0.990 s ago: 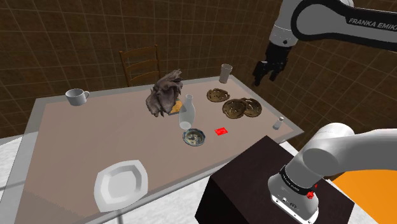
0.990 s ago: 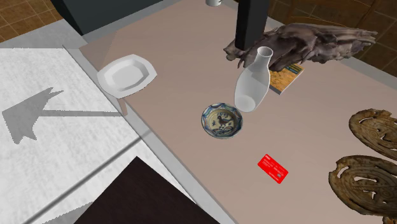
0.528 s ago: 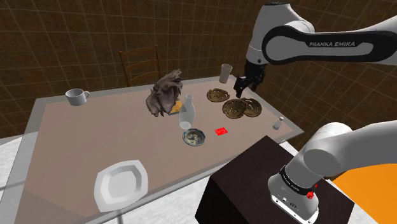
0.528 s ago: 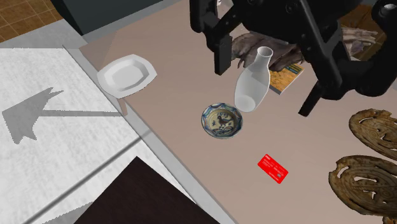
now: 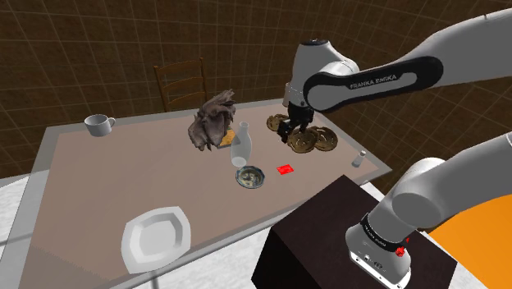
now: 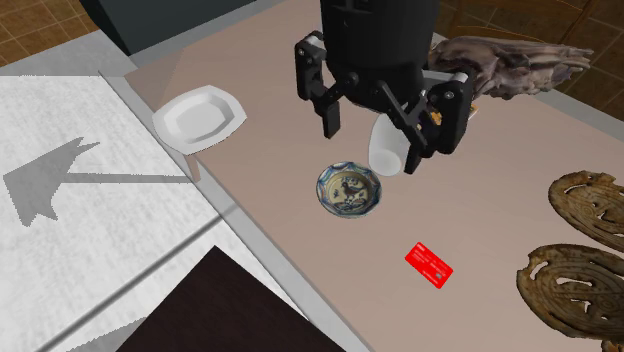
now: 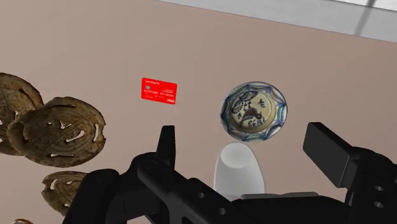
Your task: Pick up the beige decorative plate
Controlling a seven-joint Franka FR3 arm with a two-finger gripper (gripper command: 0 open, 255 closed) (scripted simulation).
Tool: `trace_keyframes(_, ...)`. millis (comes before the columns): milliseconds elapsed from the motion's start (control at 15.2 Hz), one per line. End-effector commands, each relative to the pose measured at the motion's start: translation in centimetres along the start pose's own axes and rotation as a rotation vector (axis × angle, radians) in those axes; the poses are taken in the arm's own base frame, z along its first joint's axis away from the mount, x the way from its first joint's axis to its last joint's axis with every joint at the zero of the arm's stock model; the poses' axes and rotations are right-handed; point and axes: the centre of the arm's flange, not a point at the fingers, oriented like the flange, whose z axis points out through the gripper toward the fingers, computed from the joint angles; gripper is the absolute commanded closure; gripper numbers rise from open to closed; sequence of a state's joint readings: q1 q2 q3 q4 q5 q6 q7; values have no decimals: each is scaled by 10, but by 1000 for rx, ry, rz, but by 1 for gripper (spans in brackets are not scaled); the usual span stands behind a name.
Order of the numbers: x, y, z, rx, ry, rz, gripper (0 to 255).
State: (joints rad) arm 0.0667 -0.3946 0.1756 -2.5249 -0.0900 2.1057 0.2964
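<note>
The decorative plate [image 5: 250, 176] is small and round, beige in the middle with a blue and red pattern, and lies flat on the tan table. It also shows as the patterned plate [image 6: 349, 189] and, ahead of the fingers, the plate [image 7: 254, 110]. My black gripper [image 6: 375, 135] hangs open in the air above the table, over a white bottle [image 7: 238, 168] that stands just beside the plate. Its fingers stand wide apart with nothing between them. In the shoulder view the gripper [image 5: 297, 131] sits in front of the brown discs.
A red card [image 7: 159, 90] lies near the plate. Brown carved discs [image 7: 60, 127] lie beyond it. Driftwood [image 5: 213, 119] and a yellow book sit behind the bottle [image 5: 240, 146]. A white plate [image 5: 156, 236] lies near the table's front edge, a mug [image 5: 99, 125] far back, a shaker [image 5: 358, 158] near the stand-side edge.
The arm has swung down and toward the shoulder view's left, bringing the gripper from beside the table's far corner to above the bottle and plate. Nothing on the table moved.
</note>
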Motion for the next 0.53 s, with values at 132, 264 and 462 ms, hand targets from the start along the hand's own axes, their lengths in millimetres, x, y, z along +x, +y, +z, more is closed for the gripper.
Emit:
trace_keyframes(132,18,-29,40,-13,1,-32,0)
trace_keyframes(264,28,-44,61,-20,1,-48,0)
trace_keyframes(462,42,-65,92,-31,0,-72,0)
